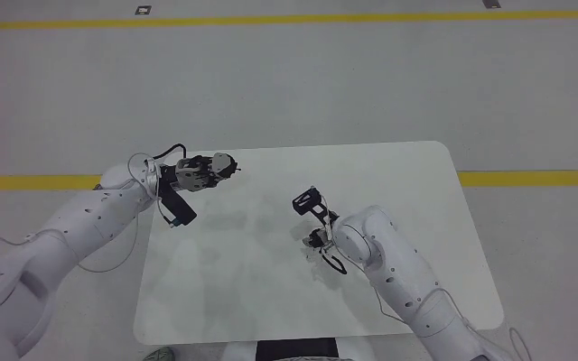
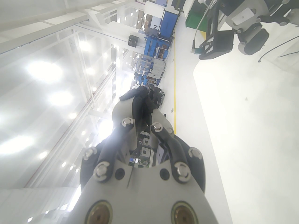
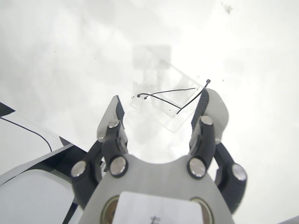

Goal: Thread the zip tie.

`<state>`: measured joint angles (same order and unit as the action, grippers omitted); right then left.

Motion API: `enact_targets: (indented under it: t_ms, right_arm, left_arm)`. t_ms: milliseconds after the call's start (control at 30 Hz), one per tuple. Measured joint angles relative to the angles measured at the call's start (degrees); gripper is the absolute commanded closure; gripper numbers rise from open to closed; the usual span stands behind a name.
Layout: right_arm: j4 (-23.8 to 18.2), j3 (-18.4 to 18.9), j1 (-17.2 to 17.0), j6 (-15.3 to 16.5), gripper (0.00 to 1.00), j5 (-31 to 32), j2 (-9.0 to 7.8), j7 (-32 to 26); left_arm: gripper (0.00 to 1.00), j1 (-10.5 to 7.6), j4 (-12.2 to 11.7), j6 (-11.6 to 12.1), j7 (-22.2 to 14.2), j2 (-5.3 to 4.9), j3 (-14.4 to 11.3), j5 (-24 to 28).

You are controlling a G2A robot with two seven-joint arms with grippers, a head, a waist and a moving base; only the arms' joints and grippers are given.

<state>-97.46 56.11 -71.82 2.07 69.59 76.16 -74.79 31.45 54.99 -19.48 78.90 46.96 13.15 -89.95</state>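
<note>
Your table (image 1: pixel 271 298) is a white top with rounded corners. The left arm (image 1: pixel 90 212) comes in over the table's left edge. The right arm (image 1: pixel 397 271) comes in from the near right and ends about mid-table.

The left gripper (image 1: pixel 226 166) sits near the far left corner, above the top and turned to face out into the room. In the left wrist view its jaws (image 2: pixel 140 96) are pressed together, black pads meeting. You can't tell whether anything thin is caught between them.

The right gripper (image 3: pixel 161 94) points down at the table with its jaws spread wide and nothing between them. You also see it in the top view (image 1: pixel 316 242).

A clear flat sheet (image 3: pixel 172 75) lies on the table just under and ahead of that gripper. Three black zip ties are on it, all loose and unthreaded:
- One long zip tie (image 3: pixel 168 91) runs across the sheet.
- A second zip tie (image 3: pixel 163 100) crosses the first near their heads.
- A third zip tie (image 3: pixel 191 100) runs slantwise just beside one finger (image 3: pixel 203 103). Its head is past that fingertip and its tail meets the second's tail. You can't tell if it touches the finger.
</note>
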Motion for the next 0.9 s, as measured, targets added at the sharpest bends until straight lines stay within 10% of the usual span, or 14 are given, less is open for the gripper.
enact_targets:
  t_ms: [900]
  right_arm:
    - [4.91, -6.34, 7.48, 6.36, 0.0, -1.5, 0.03, -4.84]
  left_arm:
    - [1.0, 0.0, 0.0, 0.0, 0.0, 0.0, 0.0, 0.0]
